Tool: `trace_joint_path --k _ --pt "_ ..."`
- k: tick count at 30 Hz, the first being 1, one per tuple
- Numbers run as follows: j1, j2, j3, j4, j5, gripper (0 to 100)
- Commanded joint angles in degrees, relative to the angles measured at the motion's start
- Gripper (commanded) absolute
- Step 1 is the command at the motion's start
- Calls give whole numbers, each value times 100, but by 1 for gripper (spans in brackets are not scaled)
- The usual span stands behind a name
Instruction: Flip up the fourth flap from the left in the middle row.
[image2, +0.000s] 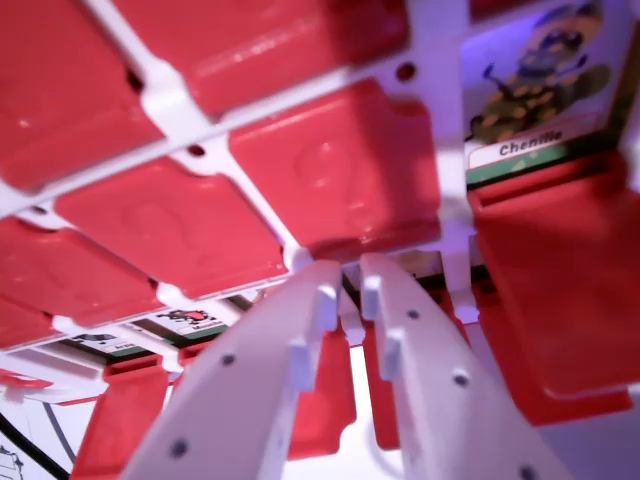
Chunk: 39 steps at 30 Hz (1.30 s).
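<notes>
Pincer (348, 285) fills the lower frame, its white jaws nearly closed with only a slim gap, nothing visibly held. Just past the tips lies a red flap (335, 165), flat in the white grid (165, 95). Right of the pincer an open cell shows a "Chenille" card (535, 85).

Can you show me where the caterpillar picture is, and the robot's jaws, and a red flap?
Caterpillar picture (535, 85): wrist view, on the drawing above the word Chenille.
Gripper (345, 292): wrist view, between the tips of the white jaws.
Red flap (335, 165): wrist view, middle of a closed flap.
</notes>
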Motion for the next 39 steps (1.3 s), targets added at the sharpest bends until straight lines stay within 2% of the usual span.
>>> trace_joint_path --k 1,9,16,20,32,39 --pt "9 316 -712 -220 -79 2" --pt "18 457 -694 -53 -141 2" --pt "-88 1327 -123 193 -176 2" --pt "-141 2171 545 308 -264 2" --pt "-158 4887 2689 299 -1011 2" --pt "-149 6170 3683 281 -1292 2"
